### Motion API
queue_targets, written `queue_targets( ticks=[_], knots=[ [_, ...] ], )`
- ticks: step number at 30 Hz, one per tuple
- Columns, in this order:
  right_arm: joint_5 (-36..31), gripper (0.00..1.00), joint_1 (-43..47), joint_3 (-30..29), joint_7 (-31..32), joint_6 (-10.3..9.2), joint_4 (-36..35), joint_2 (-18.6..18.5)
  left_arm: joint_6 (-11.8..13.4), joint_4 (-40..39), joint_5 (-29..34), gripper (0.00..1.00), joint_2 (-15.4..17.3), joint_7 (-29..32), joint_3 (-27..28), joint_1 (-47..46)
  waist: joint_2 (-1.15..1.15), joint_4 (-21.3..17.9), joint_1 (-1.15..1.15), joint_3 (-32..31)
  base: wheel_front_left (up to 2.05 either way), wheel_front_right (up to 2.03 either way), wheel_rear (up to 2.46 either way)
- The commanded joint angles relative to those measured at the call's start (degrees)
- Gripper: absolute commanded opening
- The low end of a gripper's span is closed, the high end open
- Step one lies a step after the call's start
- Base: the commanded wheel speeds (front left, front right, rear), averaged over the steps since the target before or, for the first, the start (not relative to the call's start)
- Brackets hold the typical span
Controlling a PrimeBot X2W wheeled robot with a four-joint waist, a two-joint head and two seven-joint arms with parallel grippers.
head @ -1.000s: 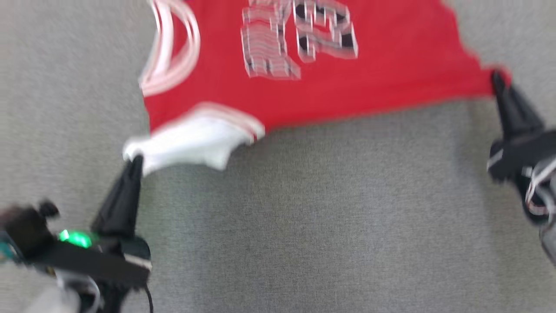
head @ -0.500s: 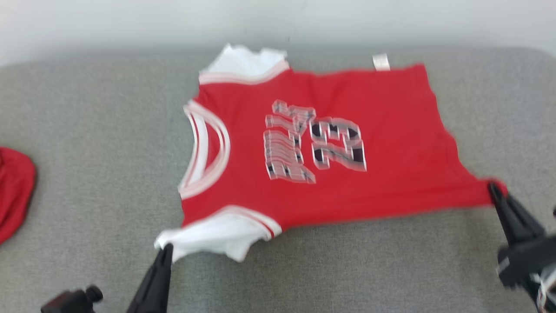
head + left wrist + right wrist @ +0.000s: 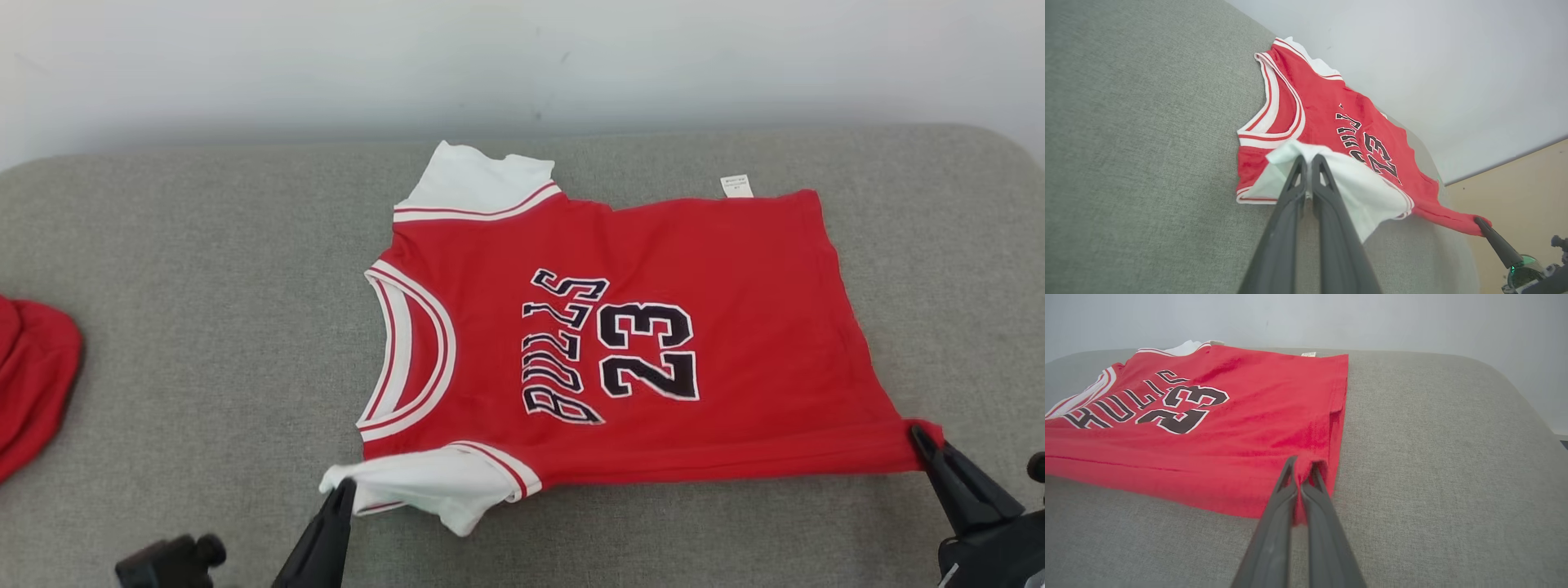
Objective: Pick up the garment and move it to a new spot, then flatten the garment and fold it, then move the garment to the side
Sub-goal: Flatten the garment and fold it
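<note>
The garment is a red jersey with white sleeves and black "BULLS 23" lettering, spread on the grey cushion, collar to the left. My left gripper is shut on the near white sleeve; its closed fingers pinch that sleeve in the left wrist view, where the gripper shows. My right gripper is shut on the near hem corner at the right. In the right wrist view the gripper clamps a pinch of red cloth of the garment, which lifts slightly off the cushion.
Another red cloth lies at the cushion's left edge. A pale wall rises right behind the cushion. The cushion's rounded right end drops off beyond the jersey. Bare grey fabric lies in front of and left of the jersey.
The head camera has tilted up, so the whole jersey, the wall and the other red cloth have come into view. Both grippers keep their grip on the jersey's near corners.
</note>
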Motion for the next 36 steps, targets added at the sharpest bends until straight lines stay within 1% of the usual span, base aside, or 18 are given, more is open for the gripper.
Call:
queue_targets(
  ticks=[1,5,9,14,17,21,23,24,29,33,34,35,36],
  knots=[
    [-0.66,0.0,-0.8,-0.36,0.49,-0.14,-0.06,0.01,-0.25,0.66,0.36,0.0,-0.37,0.27,-0.02,-1.7,0.0,-0.06,0.0,1.19,0.0,0.0,0.0],
    [-1.84,0.0,-3.86,-0.51,1.75,-0.15,1.12,1.42,-1.09,4.11,1.56,0.0,-1.77,1.78,-0.98,-7.38,0.0,-0.12,0.0,3.77,0.0,0.0,0.0],
    [-3.36,0.0,-9.17,-0.01,1.53,-0.14,3.95,3.16,-2.23,8.48,3.09,0.0,-3.83,2.27,-2.09,-13.26,0.0,-0.46,0.0,6.02,0.0,0.0,0.0],
    [-6.19,0.0,-15.6,0.37,-0.84,-0.14,9.01,4.84,-4.57,13.31,5.74,0.0,-5.61,0.39,-2.74,-19.2,0.0,-0.48,0.0,8.29,0.0,0.0,0.0],
    [-6.73,0.0,-18.96,1.15,-2.16,-0.14,12.6,5.74,-5.88,16.67,7.67,0.0,-6.03,-0.67,-3.14,-22.12,0.0,-0.4,0.0,9.58,0.0,0.0,0.0],
    [-6.56,0.0,-22.21,2.74,-3.41,-0.14,16.36,6.89,-7.38,21.11,8.97,0.0,-7.16,-1.48,-3.98,-25.23,0.0,-0.21,0.0,10.98,0.0,0.0,0.0],
    [-6.67,0.0,-23.61,3.51,-4.23,-0.14,18.11,7.29,-8.5,23.23,9.86,0.03,-7.61,-2.0,-4.36,-26.82,0.0,-0.08,0.0,11.31,0.0,0.0,0.0],
    [-7.31,0.0,-24.42,3.81,-4.85,-0.14,18.69,7.26,-8.64,24.31,10.52,0.0,-7.74,-2.61,-4.22,-27.73,0.0,-0.01,0.0,11.47,0.0,0.0,0.0],
    [-8.67,0.0,-27.44,3.89,-6.78,-0.14,21.34,8.25,-9.5,27.82,12.58,0.0,-8.85,-4.44,-3.91,-30.43,0.0,-0.04,0.0,11.99,0.0,0.0,0.0],
    [-10.54,0.0,-29.15,2.68,-7.13,-0.14,21.92,9.59,-10.01,29.99,13.64,0.0,-9.54,-5.01,-4.14,-31.09,0.0,-0.31,0.0,12.02,0.0,0.0,0.0],
    [-10.86,0.0,-29.29,2.41,-7.14,-0.14,21.98,9.93,-10.03,30.62,14.13,0.04,-9.5,-5.11,-4.3,-31.34,0.0,-0.39,0.0,12.0,0.0,0.0,0.0],
    [-10.86,0.0,-29.29,2.41,-7.14,-0.14,21.98,9.93,-10.03,30.62,14.13,0.04,-9.5,-5.11,-4.3,-31.34,0.0,-0.39,0.0,12.0,0.0,0.0,0.0],
    [-11.14,0.02,-29.38,2.17,-7.15,-0.14,22.11,10.26,-10.2,31.21,14.14,0.27,-9.71,-5.18,-4.27,-31.58,0.0,-0.45,0.0,11.94,0.0,0.0,0.0]
  ],
)
